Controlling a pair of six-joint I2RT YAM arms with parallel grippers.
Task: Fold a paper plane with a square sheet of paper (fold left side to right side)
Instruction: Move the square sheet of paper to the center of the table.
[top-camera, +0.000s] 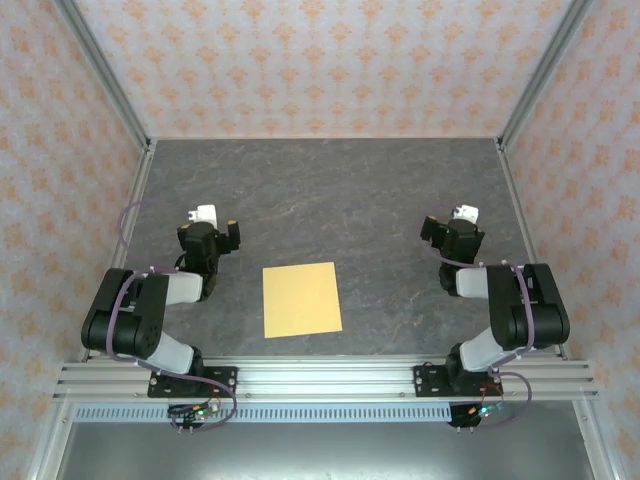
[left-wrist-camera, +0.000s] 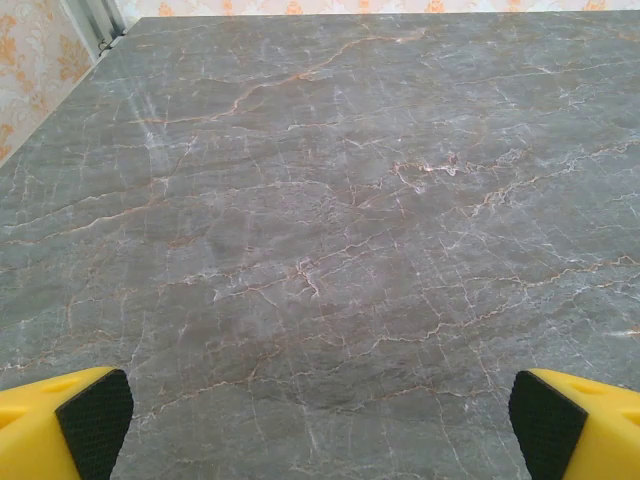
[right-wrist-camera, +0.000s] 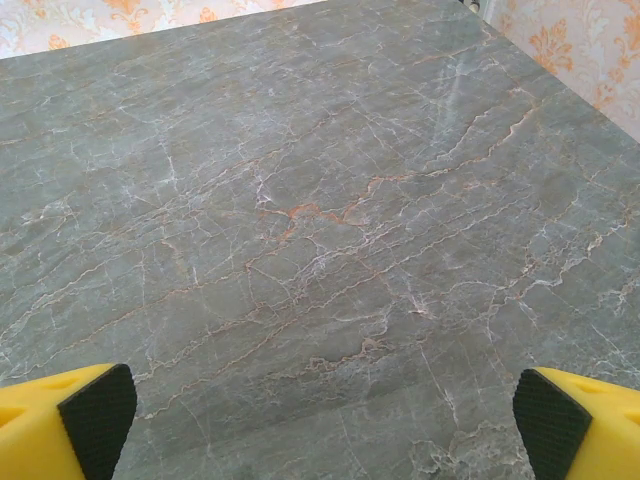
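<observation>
The square sheet of paper (top-camera: 301, 299), plain yellow-orange, lies flat and unfolded on the grey marble table between the two arms, near the front edge. My left gripper (top-camera: 215, 222) hovers to the paper's upper left, well apart from it. My right gripper (top-camera: 452, 222) hovers to its upper right, also apart. In the left wrist view the left gripper (left-wrist-camera: 320, 425) is open, its yellow fingers with black pads (left-wrist-camera: 95, 420) spread wide over bare table. The right gripper (right-wrist-camera: 325, 420) is equally open, pads (right-wrist-camera: 98, 415) at the frame's corners, nothing between them.
Patterned walls enclose the table (top-camera: 330, 190) on the left, back and right, with metal posts at the corners. An aluminium rail (top-camera: 320, 378) carrying both arm bases runs along the near edge.
</observation>
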